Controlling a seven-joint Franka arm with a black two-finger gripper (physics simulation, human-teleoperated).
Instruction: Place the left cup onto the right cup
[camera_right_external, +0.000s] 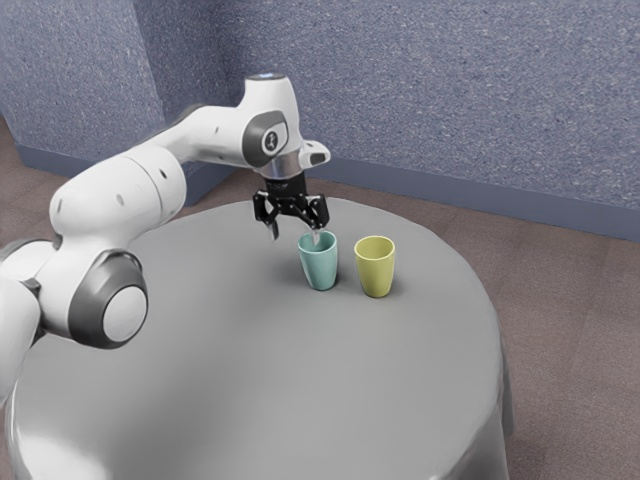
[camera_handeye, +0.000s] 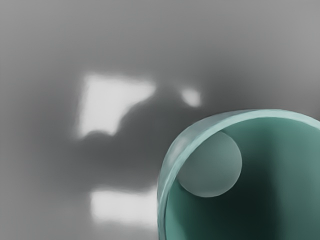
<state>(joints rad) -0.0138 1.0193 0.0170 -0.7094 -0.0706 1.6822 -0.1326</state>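
Two cups stand upright on the round grey table (camera_right_external: 250, 380). The teal cup (camera_right_external: 320, 264) is toward the exterior view's left, and the yellow cup (camera_right_external: 375, 267) is a small gap to its right. My gripper (camera_right_external: 295, 233) hovers at the teal cup's rim, pointing down and open. One finger hangs outside the cup's left wall, while the other reaches just over or into the cup's mouth. Neither visibly presses the wall. In the wrist view the teal cup (camera_handeye: 260, 200) sits just under my hand, and I look down past its rim to its pale bottom.
The table's edge curves round to the exterior view's right and front, with brown floor (camera_right_external: 570, 300) beyond. A blue wall (camera_right_external: 450, 90) stands behind. My arm's shadow falls on the table (camera_handeye: 50, 50) beside the cup.
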